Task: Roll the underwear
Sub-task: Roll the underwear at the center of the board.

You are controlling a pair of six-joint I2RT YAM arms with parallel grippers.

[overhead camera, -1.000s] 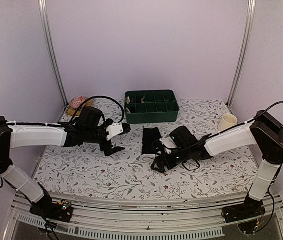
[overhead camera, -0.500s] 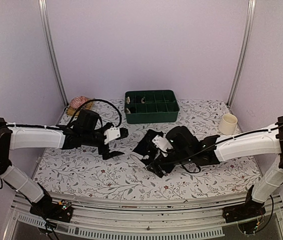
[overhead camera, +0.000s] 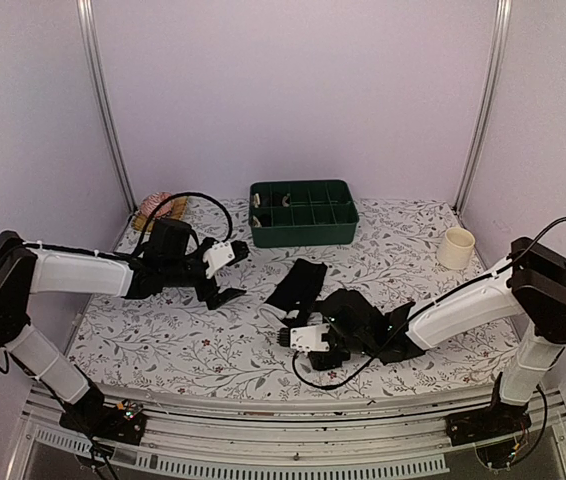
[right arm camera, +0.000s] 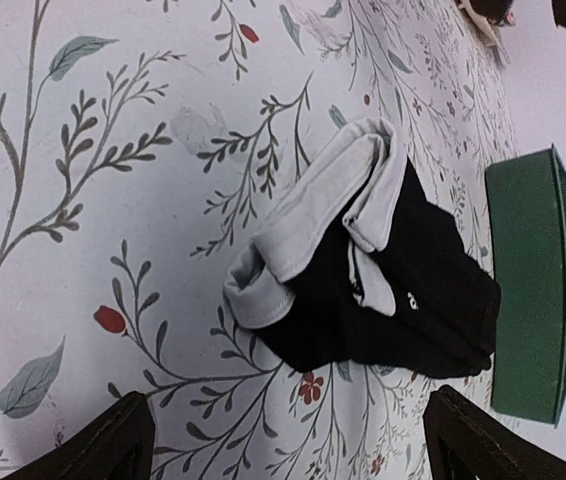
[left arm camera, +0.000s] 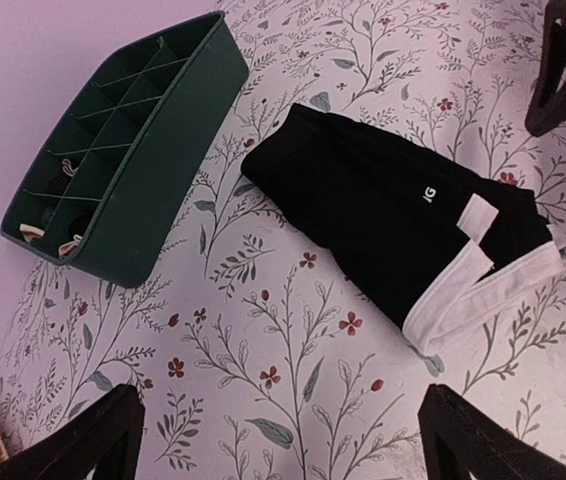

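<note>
Two claws, both released, nothing held. Right claw [overhead camera: 298, 350] hovers low at near end of underwear [overhead camera: 298, 285], jaws spread wide, white waistband [right arm camera: 313, 230] just ahead. Left claw [overhead camera: 231, 272] hangs off to left, apart from cloth. Underwear lies folded in long strip on table [overhead camera: 163, 340], in front of green bin [overhead camera: 303, 232], not touching it. Likely step: start roll at waistband. Come down flat, catch both waistband layers, turn tight and even. Left claw best pins far end so strip can't slide.

Black folded underwear [right arm camera: 403, 310] lies on the floral tablecloth [right arm camera: 83, 200], pale waistband [right arm camera: 313, 215] at its near end, a green bin [right arm camera: 528, 290] close beyond. The right gripper's [right arm camera: 288, 440] 2 fingers [right arm camera: 113, 445] stand wide apart.
</note>
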